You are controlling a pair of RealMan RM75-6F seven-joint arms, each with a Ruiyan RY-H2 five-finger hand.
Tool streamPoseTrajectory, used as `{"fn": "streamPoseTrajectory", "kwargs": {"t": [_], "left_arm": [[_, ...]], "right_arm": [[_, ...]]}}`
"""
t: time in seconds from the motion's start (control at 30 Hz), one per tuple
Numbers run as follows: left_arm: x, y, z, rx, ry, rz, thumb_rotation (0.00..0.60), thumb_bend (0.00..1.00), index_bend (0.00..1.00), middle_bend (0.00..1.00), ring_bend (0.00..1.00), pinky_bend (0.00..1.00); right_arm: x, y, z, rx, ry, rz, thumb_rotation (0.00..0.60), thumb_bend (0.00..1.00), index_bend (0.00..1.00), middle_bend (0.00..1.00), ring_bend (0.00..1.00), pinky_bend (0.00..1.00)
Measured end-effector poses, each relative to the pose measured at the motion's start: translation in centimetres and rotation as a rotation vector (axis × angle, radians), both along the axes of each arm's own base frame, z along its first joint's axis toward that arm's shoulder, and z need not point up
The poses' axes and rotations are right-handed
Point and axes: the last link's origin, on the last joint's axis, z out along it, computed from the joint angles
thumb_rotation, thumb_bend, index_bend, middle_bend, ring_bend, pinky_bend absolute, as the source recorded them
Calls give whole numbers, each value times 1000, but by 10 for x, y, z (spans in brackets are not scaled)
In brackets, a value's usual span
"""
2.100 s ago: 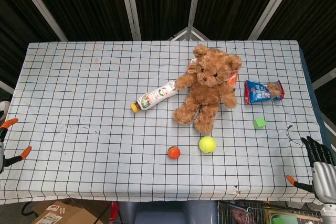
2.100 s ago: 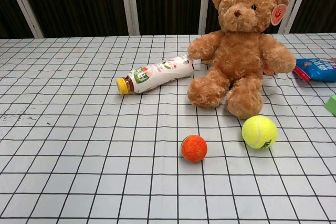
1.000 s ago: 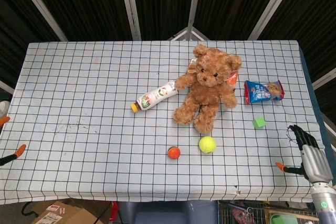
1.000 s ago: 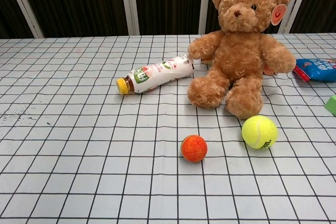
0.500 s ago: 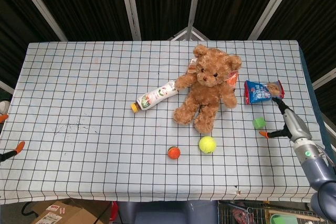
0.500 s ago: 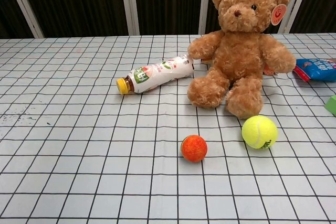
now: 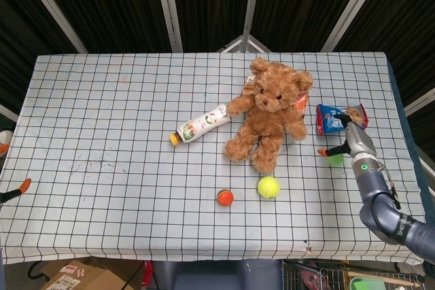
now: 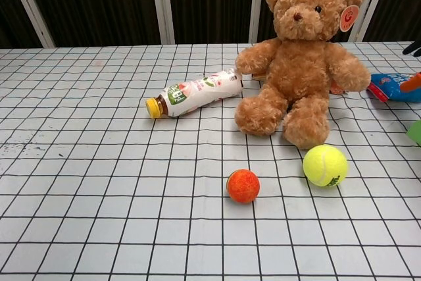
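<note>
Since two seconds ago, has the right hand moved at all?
Yes. The right hand has come up from the table's near right corner, inward toward the small green cube and the blue snack packet, now hovering over them.

a brown teddy bear point(image 7: 267, 115) sits upper right of centre, a bottle point(image 7: 201, 123) lying to its left, a tennis ball point(image 7: 268, 187) and orange ball point(image 7: 225, 197) below.

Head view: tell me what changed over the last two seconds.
The right hand swung from the table's near right corner in over the cloth, and now hovers above the green block beside the snack bag, holding nothing. Bear, bottle and both balls stayed put.
</note>
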Motion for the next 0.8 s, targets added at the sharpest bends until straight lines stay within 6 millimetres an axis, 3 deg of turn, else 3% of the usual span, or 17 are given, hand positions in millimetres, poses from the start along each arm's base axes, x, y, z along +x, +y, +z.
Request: {"fn": "streamPoseTrajectory", "kwargs": {"t": [0.4,0.8], "left_arm": [[-6,7,3,-8,-16,14,600,282,225,0,0,0],[-12,12,7,-6,-29,35,600,282,229,0,0,0]], "right_arm": [[40,-23,-41,13,86,-49,600,74,231,0,0,0],[62,-30,-47,-18,94,-114,600,73,246,0,0,0]]}}
